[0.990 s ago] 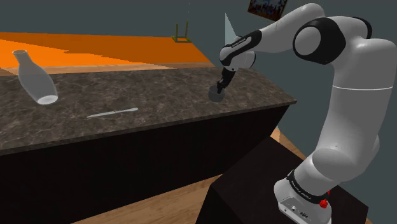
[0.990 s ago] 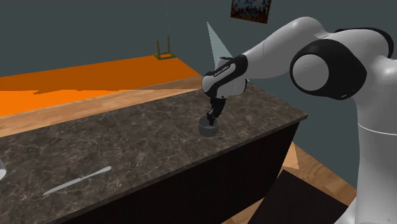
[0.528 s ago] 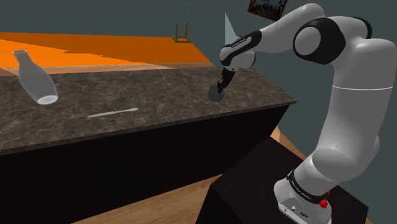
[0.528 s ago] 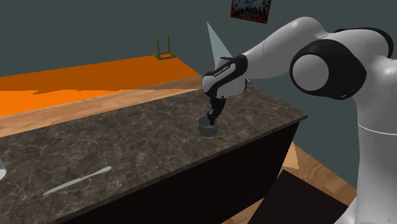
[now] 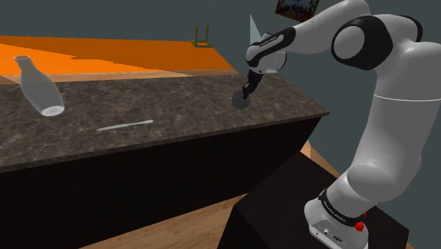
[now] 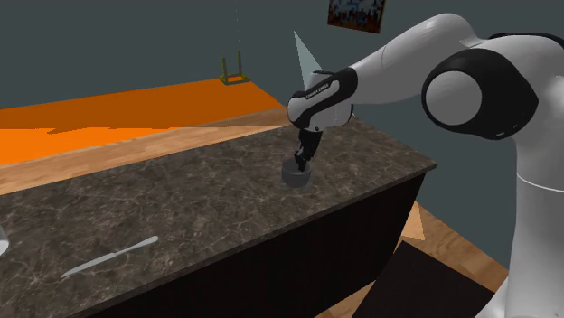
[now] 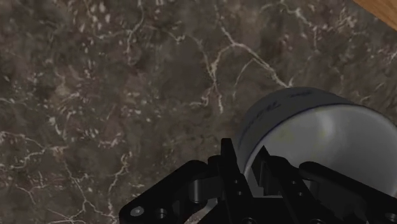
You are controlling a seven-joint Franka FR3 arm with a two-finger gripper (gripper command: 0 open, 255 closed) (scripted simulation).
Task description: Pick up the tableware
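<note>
At the shoulder view's left, a pale bottle (image 5: 41,88) and a knife (image 5: 125,126) sit well clear. Near the right end of the counter (image 5: 177,99), the gripper (image 5: 246,92) pinches one wall of the small grey cup (image 5: 240,102); held off-centre like this, it could tilt or slip free in lifting.

Open countertop (image 5: 177,99) around cup (image 5: 241,100) (knife (image 5: 125,126), bottle (image 5: 41,90) well apart)

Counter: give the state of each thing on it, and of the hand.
Small grey round cup: upright, wall clasped by the black two-finger hand.
Hand: shut on the cup, one finger inside, one outside.
Thin grey knife: lying flat on the dark marbled counter, untouched.
Pale translucent bottle: standing, unheld.
</note>
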